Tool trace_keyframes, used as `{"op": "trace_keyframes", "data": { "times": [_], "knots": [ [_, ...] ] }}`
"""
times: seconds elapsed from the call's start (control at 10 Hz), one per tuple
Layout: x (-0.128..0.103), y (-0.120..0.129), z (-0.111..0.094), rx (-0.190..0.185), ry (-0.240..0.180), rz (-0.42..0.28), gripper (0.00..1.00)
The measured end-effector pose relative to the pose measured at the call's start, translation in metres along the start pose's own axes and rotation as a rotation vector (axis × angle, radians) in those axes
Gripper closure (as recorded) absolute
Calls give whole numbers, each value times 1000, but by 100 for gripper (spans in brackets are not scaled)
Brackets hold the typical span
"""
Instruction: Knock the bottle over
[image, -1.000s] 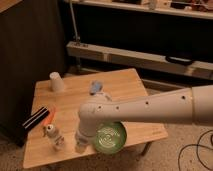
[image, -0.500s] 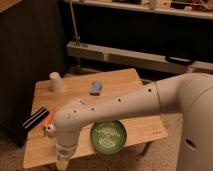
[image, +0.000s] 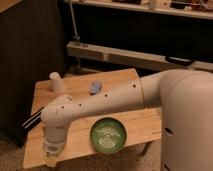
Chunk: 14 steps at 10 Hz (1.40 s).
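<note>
The bottle is hidden; my white arm (image: 100, 102) reaches across the wooden table (image: 140, 125) from the right and covers the front left part where it stood. My gripper (image: 51, 158) points down at the table's front left corner, just below the round wrist (image: 54, 131). The green plate (image: 108, 134) lies on the table right of the gripper.
A white paper cup (image: 55, 81) stands upside down at the back left of the table. A small blue object (image: 95, 87) lies at the back middle. A black flat item (image: 30, 121) sticks out at the left edge. Metal shelving (image: 130, 55) stands behind.
My arm has swung left across the table. The gripper went from beside the plate to the front left corner, and the bottle and the orange-handled tool are now covered.
</note>
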<state>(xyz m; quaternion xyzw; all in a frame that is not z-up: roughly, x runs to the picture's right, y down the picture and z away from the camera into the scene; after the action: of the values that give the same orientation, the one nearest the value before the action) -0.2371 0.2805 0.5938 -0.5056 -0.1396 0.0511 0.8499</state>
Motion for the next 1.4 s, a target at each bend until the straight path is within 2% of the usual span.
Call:
{"op": "trace_keyframes", "data": {
  "times": [0.1, 0.3, 0.4, 0.6, 0.7, 1.4],
  "knots": [
    [-5, -15, -9, 25, -17, 22, 96],
    [-13, -47, -35, 98, -40, 67, 96],
    [-19, -72, -59, 163, -57, 116, 96],
    [-8, -109, -93, 223, -65, 204, 96],
    [-6, -116, -100, 233, -68, 221, 96],
    [-7, -117, -100, 234, -68, 223, 96]
  ]
}}
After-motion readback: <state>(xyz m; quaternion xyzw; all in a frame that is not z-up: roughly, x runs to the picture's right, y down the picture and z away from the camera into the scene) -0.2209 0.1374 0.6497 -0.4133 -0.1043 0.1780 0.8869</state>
